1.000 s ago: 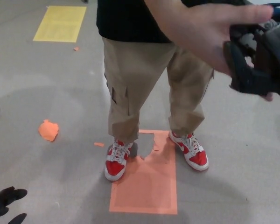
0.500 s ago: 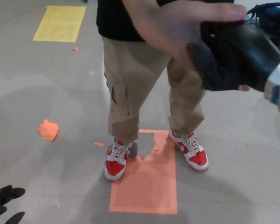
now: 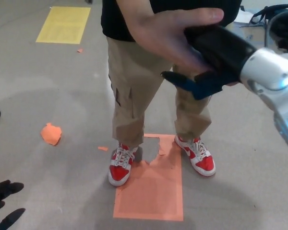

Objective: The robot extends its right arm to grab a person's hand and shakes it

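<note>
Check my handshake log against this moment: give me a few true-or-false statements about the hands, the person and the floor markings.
1. The robot's black right hand is clasped with the person's bare hand. True.
2. The robot's black left hand holds the person's wrist. False: it sits low at the picture's bottom-left corner, fingers apart, touching nothing.
3. The person's red and white sneakers stand at the orange floor rectangle. True.
4. The yellow floor rectangle lies under the person's feet. False: it lies far off, top left.
</note>
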`<state>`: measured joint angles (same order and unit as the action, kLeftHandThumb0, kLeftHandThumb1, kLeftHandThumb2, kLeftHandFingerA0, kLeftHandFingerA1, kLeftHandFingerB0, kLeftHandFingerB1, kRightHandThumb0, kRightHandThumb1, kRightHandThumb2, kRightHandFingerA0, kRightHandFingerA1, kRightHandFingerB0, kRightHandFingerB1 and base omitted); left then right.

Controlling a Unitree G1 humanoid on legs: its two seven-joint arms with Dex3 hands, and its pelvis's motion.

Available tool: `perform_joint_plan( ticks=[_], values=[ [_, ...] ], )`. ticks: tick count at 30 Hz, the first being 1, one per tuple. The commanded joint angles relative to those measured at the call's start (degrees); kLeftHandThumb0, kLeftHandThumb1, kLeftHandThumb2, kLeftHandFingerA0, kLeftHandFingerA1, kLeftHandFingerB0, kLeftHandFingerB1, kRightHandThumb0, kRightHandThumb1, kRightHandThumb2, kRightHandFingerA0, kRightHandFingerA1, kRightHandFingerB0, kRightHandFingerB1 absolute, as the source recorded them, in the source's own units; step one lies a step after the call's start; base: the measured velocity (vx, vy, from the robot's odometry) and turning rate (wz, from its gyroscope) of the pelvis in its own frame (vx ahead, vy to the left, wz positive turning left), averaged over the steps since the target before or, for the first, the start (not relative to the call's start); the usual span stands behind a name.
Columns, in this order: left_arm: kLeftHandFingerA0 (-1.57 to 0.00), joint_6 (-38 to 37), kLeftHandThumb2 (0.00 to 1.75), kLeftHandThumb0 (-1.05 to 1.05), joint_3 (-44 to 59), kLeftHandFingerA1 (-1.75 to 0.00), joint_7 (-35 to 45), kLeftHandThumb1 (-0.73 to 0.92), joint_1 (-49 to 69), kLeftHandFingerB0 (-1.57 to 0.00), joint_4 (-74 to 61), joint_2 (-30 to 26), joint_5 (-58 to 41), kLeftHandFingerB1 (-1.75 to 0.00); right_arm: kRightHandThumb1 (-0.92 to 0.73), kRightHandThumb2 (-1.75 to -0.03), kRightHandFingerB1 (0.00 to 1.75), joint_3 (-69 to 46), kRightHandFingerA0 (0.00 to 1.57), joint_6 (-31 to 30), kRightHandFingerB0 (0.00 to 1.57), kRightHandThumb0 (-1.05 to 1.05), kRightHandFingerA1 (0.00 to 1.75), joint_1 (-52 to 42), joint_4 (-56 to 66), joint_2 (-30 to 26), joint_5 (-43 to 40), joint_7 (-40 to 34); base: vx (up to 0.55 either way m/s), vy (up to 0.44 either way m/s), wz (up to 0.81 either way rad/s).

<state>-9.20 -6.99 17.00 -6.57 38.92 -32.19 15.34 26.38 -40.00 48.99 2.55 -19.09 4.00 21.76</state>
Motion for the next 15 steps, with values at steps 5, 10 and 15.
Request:
perform_joint_plan(
  ticks=[5,10,15],
  values=[
    [-0.08,1.4,1.07,-0.75,1.0,-0.44,0.9,0.74,-0.1,-0.03,-0.4,-1.1,-0.5,-0.36,-0.51,-0.84,0.0,5.5,0.0,0.2,0.0,-0.85,0.06,-2.2,-12.9,2.2,8.5,-3.4,0.0,0.0,0.0],
    [-0.08,1.6,1.08,-0.79,0.8,-0.4,0.9,0.77,-0.5,-0.08,-0.2,-1.1,0.0,-0.33,-0.51,-0.84,0.01,5.3,0.0,3.7,0.0,-0.85,0.08,-1.8,-20.5,4.5,11.1,-6.4,0.0,0.0,0.0],
    [-0.12,2.2,0.8,-0.84,1.0,-0.34,1.1,0.81,-0.5,-0.07,-0.5,-0.9,-0.3,-0.26,-0.5,-0.82,0.24,5.2,0.0,8.7,0.11,-0.8,0.44,-1.4,-27.7,6.4,14.7,-11.7,0.0,0.0,0.0]
  ],
)
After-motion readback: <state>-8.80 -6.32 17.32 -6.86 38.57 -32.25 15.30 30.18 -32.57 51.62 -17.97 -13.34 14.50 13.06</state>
